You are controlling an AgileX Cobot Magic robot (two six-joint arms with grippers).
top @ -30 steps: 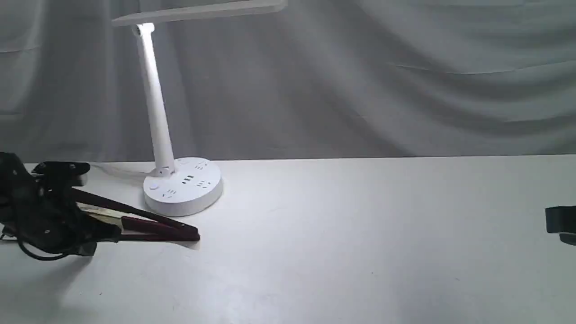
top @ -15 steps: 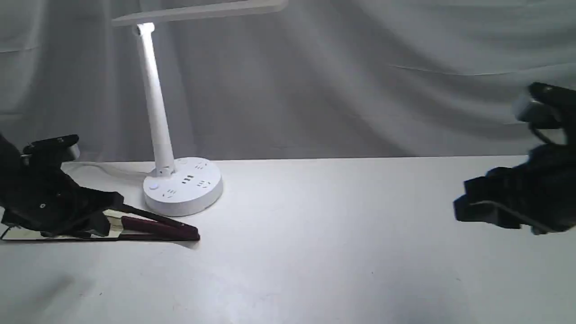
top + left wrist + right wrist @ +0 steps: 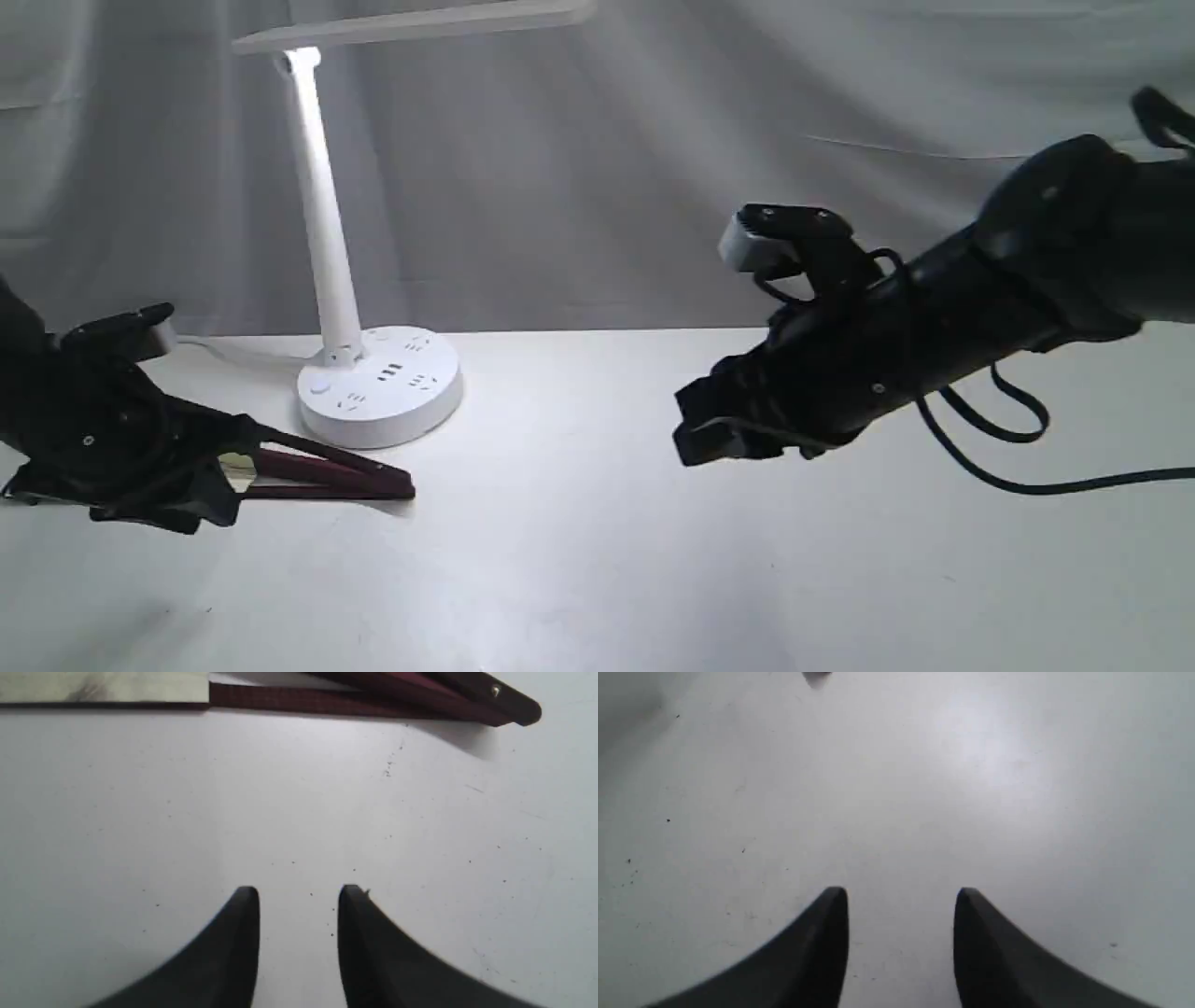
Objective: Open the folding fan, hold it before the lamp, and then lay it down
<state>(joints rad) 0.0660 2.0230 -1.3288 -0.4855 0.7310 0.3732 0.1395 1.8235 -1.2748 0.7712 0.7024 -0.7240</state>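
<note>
Lying nearly folded on the desk [image 3: 607, 560] near the lamp [image 3: 322, 233], the fan [image 3: 327, 471] is running left-right, pivot toward centre | left fingers [image 3: 233, 942] are hovering parted, empty, just beside its leaf end, nearer | right fingers [image 3: 822, 942] are hanging parted, empty, well apart.

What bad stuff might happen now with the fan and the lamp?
The folding fan lies close beside the lamp, so spreading or lifting it might bump the lamp. The left claw is open and empty, with the fan apart from its tips; a grab may only shove it. The right claw hangs open, far from the fan, so a one-sided pull could crease the paper.
</note>
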